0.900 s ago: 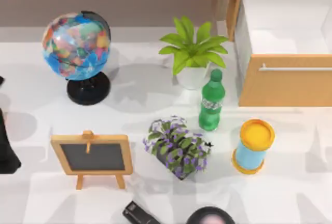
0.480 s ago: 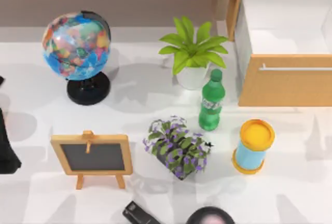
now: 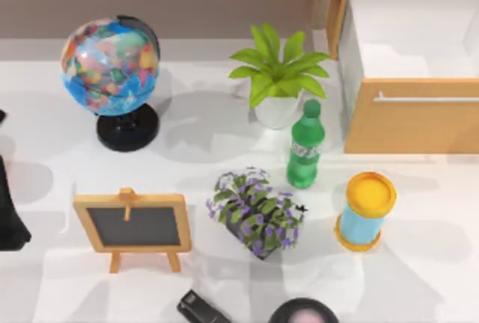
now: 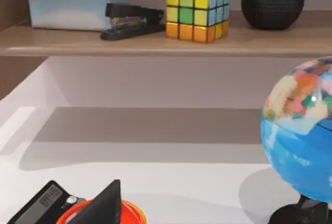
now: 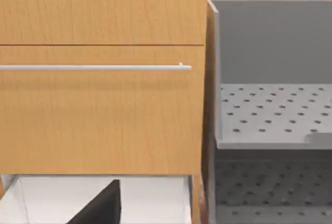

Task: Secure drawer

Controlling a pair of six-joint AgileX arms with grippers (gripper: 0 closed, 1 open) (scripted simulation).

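Since the earlier frames nothing on the tabletop had shifted; only the soft shadows toward 4 o'clock had slid, which suggested the right arm was travelling above them. The drawer (image 3: pixel 412 117) stood pulled out at 2 o'clock, its white inside open to the overhead camera and its tan front facing 6 o'clock with the silver handle (image 3: pixel 426 99) across it. The right gripper (image 5: pixel 101 206) faced the closed drawer above the open one squarely, that upper drawer's handle ahead of it. Whether it was open or closed could not be told, and it held nothing that showed. The left gripper (image 4: pixel 104 206) was parked at 9 o'clock, its opening likewise unclear.

To shut the drawer well, I judged a flat, centred push on the front, straight toward 12 o'clock, would stop it skewing. The bottle (image 3: pixel 304 147) and the yellow-lidded canister (image 3: pixel 365 211) stood near the front's 7 o'clock corner, so the approach had to stay to their right. The potted plant (image 3: pixel 278 84), globe (image 3: pixel 112 69), flower pot (image 3: pixel 258 214) and chalkboard (image 3: pixel 135 226) stood well apart from it.
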